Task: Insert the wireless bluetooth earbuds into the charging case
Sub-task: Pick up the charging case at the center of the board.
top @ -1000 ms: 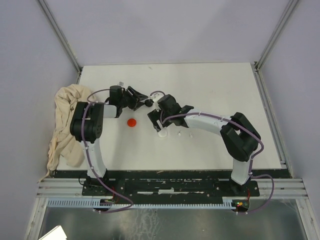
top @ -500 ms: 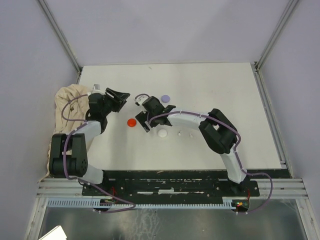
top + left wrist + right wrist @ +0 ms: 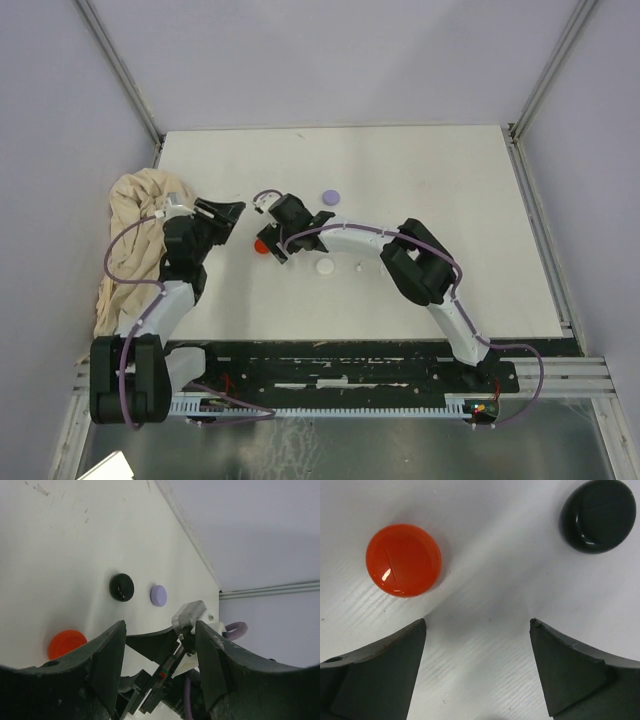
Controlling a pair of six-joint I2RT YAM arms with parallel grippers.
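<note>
Both arms have swung left across the table (image 3: 450, 200) over the last second, and the left arm now reaches beside the beige cloth (image 3: 130, 240), with the left gripper (image 3: 160, 630) parted and empty. The right gripper (image 3: 477, 625) hangs wide apart and empty just short of the closed red case (image 3: 404, 560) and black case (image 3: 598, 515), with the lilac case (image 3: 331, 197) and white case (image 3: 325, 266) near. 2 white earbuds lie loose on the table just right of the white case.

Table (image 3: 450, 200) bears red disc (image 3: 403, 560), black disc (image 3: 597, 515), lilac disc (image 3: 331, 197) (white disc (image 3: 325, 266), seemingly).
</note>
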